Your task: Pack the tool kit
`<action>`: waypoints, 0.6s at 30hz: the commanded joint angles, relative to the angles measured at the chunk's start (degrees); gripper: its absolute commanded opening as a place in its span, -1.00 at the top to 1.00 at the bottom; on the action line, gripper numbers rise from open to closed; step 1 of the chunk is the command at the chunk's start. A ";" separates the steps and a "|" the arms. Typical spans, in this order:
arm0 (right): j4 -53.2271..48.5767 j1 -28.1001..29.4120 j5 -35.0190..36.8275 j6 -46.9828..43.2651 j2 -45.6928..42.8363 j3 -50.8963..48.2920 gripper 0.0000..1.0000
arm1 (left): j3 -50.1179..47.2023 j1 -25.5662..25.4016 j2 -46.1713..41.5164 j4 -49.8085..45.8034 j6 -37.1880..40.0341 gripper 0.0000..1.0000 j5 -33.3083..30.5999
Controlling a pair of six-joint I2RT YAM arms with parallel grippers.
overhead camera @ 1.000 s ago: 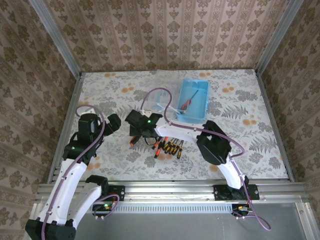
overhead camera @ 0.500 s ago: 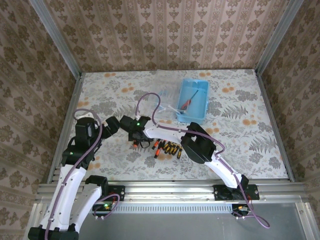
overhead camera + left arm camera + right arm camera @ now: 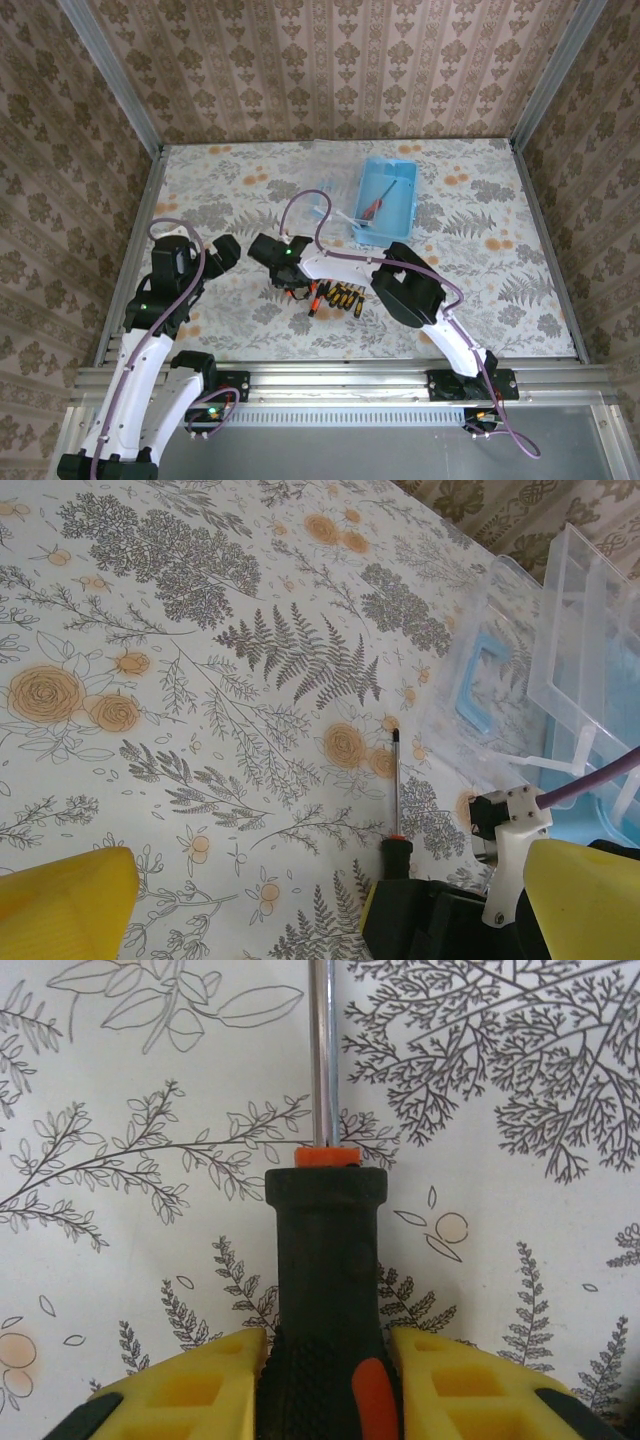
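A black-and-orange screwdriver (image 3: 325, 1250) lies on the floral table with its steel shaft pointing away from my right wrist camera. My right gripper (image 3: 325, 1385) has its yellow fingers (image 3: 200, 1390) pressed against both sides of the handle. Seen from above, the right gripper (image 3: 289, 282) sits at the left end of a row of several small screwdrivers (image 3: 338, 296). The blue kit box (image 3: 386, 200) stands behind with one red-handled tool inside. My left gripper (image 3: 226, 250) hovers wide open just left of the held screwdriver (image 3: 396, 795).
A clear plastic tray (image 3: 321, 200) lies left of the blue box, and its ribbed wall (image 3: 590, 620) rises at the upper right of the left wrist view. Metal rails and patterned walls border the table.
The right gripper has shifted slightly toward the near edge and its fingers have closed in around the screwdriver handle. The left arm has stayed still.
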 commanded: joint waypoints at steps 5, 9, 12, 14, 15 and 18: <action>4.18 -0.06 -4.52 -5.58 -7.87 -3.57 0.46 | 3.07 0.70 0.48 -0.62 1.67 -1.00 0.74; 4.74 0.03 -5.01 -7.76 -12.36 -5.28 0.47 | 6.57 0.78 2.02 -1.52 3.15 -1.00 0.59; 5.37 0.03 -4.50 -8.67 -15.40 -7.19 0.47 | 8.68 0.87 3.51 -1.62 4.05 -1.00 0.44; 5.66 -0.06 -4.26 -9.07 -16.79 -8.15 0.48 | 9.51 0.89 4.51 -1.40 4.19 -1.00 0.44; 5.83 -0.19 -4.12 -9.25 -17.41 -8.60 0.48 | 9.79 0.89 5.00 -1.19 4.02 -1.00 0.56; 6.46 -0.15 -3.59 -9.95 -19.46 -9.81 0.48 | 10.11 0.87 6.15 0.29 3.40 -1.00 1.48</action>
